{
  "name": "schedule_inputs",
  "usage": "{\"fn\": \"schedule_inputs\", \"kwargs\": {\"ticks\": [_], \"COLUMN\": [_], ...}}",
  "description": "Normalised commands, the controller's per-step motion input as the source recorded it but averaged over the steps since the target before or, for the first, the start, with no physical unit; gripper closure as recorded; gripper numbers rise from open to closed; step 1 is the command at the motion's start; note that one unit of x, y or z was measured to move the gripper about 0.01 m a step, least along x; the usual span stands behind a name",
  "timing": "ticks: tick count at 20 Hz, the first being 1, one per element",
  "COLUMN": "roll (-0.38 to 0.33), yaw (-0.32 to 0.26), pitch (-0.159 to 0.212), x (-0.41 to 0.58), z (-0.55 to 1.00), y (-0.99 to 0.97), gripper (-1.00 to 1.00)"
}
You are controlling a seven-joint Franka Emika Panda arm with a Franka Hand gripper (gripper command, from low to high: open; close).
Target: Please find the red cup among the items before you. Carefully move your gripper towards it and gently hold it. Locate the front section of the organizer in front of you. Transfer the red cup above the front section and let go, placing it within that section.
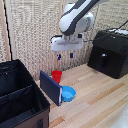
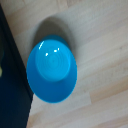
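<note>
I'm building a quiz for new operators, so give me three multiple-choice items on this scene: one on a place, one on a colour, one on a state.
1. Where does the red cup stand?
A. inside the organizer
B. on the wooden table, behind the blue bowl
C. on the black appliance box

2. What colour is the bowl in the wrist view?
A. blue
B. green
C. white

3. What is the gripper doing?
A. holding the cup
B. hanging empty above the bowl
C. resting in the bowl

Answers: 1 B, the cup sits on the wood past the bowl. 2 A, the bowl is plainly blue. 3 B, nothing sits between its fingers, and the bowl is below.
</note>
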Motion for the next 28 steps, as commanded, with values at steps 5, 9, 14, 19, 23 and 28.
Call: {"fn": "schedule_inputs", "kwargs": {"ticks": [5, 9, 14, 19, 23, 28], "roll": [0.000, 0.000, 0.000, 0.001, -0.002, -0.021], "yaw": [-0.026, -0.016, -0.002, 0.001, 0.008, 0.000], "pitch": [0.039, 0.064, 0.109, 0.099, 0.021, 0.043], "x": [0.533, 0.481, 0.181, 0.187, 0.246, 0.094], "z": [-0.32, -0.40, -0.42, -0.45, -0.45, -0.15], "y": [0.00, -0.10, -0.18, -0.23, -0.12, 0.01], "gripper": [-1.00, -1.00, -1.00, -1.00, -1.00, 1.00]}}
